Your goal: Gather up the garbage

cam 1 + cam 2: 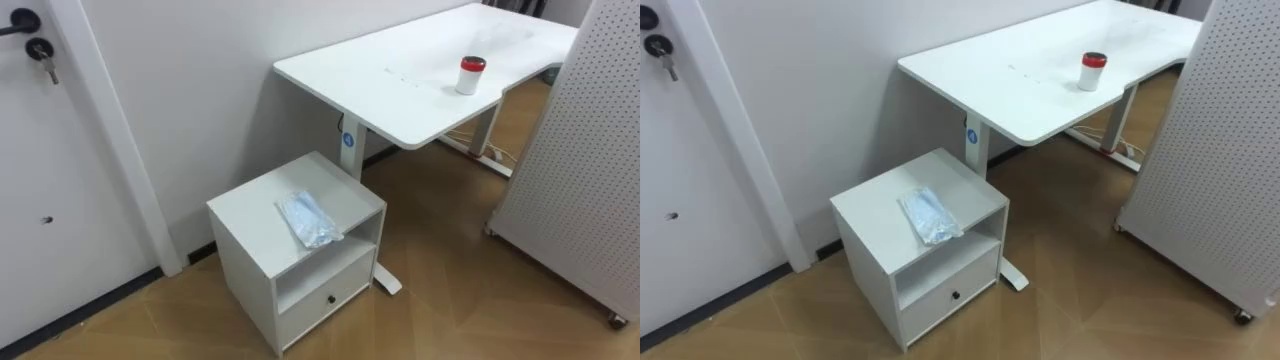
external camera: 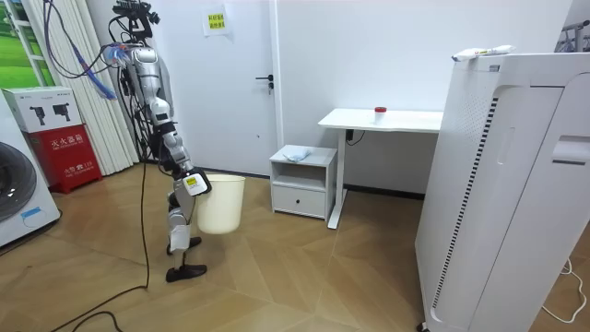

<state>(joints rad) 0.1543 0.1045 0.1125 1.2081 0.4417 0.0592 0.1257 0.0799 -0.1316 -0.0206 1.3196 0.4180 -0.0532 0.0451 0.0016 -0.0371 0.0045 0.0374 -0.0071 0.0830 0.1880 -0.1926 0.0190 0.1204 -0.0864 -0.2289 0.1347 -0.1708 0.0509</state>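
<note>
The bedside cabinet [image 1: 250, 215] is plain white, with one small black knob [image 1: 331, 297] on its drawer. On its top lies a crumpled plastic bag [image 1: 308, 220], clear with a pale blue tint. The desk [image 1: 400, 80] beside the cabinet is white too, and the small jar [image 1: 470, 76] on it is white with a red lid. The floor [image 1: 450, 290] round the cabinet is warm brown wood in a herringbone pattern. The panel [image 1: 580, 140] across from the cabinet is white with a regular grid of small holes. The door [image 1: 40, 200] on the cabinet's other side is white with a black handle [image 1: 20, 22]. The bin [image 2: 221, 205] near the cabinet is cream.
</note>
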